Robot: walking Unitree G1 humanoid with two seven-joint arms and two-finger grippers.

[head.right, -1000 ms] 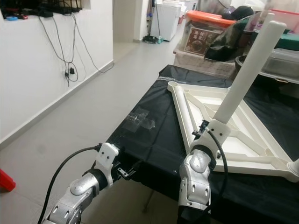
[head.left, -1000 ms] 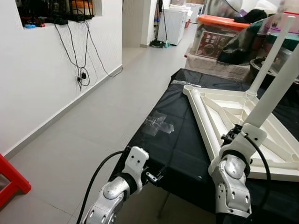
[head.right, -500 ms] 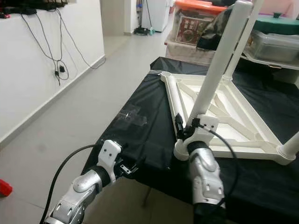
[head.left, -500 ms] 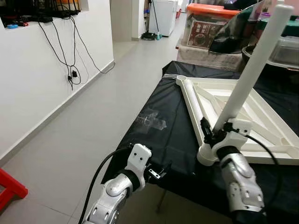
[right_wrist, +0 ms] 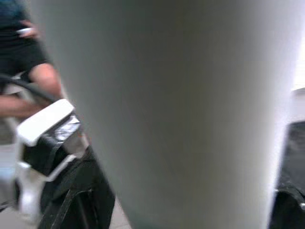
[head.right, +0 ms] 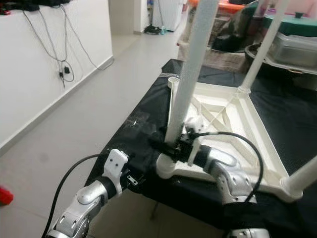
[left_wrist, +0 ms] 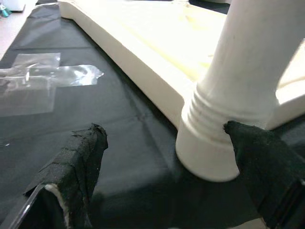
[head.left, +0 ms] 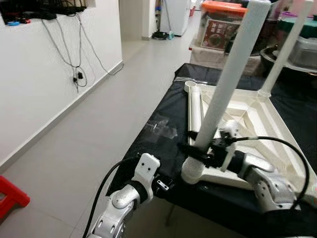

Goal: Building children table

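A white children's table top (head.left: pixel 247 111) lies upside down on a black-covered table (head.left: pixel 171 106). At its near left corner a white leg (head.left: pixel 228 74) rises tilted from the socket (head.left: pixel 192 172). My right gripper (head.left: pixel 196 150) is shut around this leg just above the socket. The right wrist view has the leg (right_wrist: pixel 181 109) pressed close between the black fingers (right_wrist: pixel 71 200). My left gripper (head.left: pixel 166 184) is open at the table's front edge, its fingers (left_wrist: pixel 78 162) apart and short of the leg's base (left_wrist: pixel 214 143). A second leg (head.left: pixel 285 49) stands at the far corner, a third (head.right: pixel 303 179) at the near right.
A patch of clear tape (head.left: pixel 161 130) lies on the cloth left of the table top. Storage boxes, one with an orange lid (head.left: pixel 225 7), stand behind. Open floor (head.left: pixel 99 119) runs along the white wall with hanging cables (head.left: pixel 79 74). A red stool (head.left: pixel 11 196) is at lower left. A person's arm (right_wrist: pixel 45 78) appears blurred.
My right gripper has swung round to the leg's right side, and the leg's base has stayed in the near left corner socket, the arm now reaching in from the right. My left gripper has barely moved.
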